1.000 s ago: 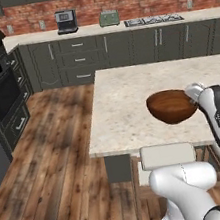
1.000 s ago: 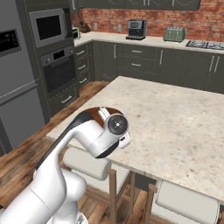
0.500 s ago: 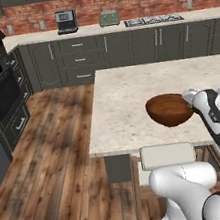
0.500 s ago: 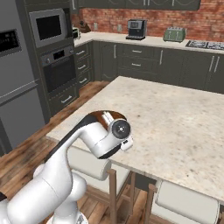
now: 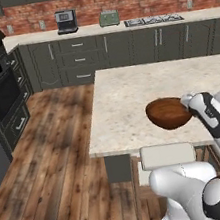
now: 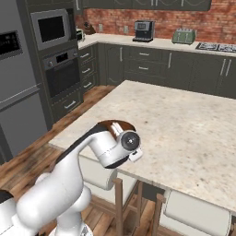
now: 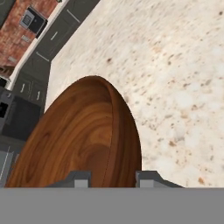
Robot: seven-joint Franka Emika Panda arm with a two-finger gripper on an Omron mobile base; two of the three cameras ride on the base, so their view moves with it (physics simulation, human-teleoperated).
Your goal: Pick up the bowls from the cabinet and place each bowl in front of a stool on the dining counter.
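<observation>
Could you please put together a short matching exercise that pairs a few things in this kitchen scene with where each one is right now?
Things:
1. wooden bowl
2. coffee machine
3. stool
4. hob

Places:
A. on the back counter, at the right
B. under the near edge of the dining counter
C. held in the claw above the dining counter
D. on the back counter, left of the green toaster

Pairs: 1-C, 2-D, 3-B, 4-A
</observation>
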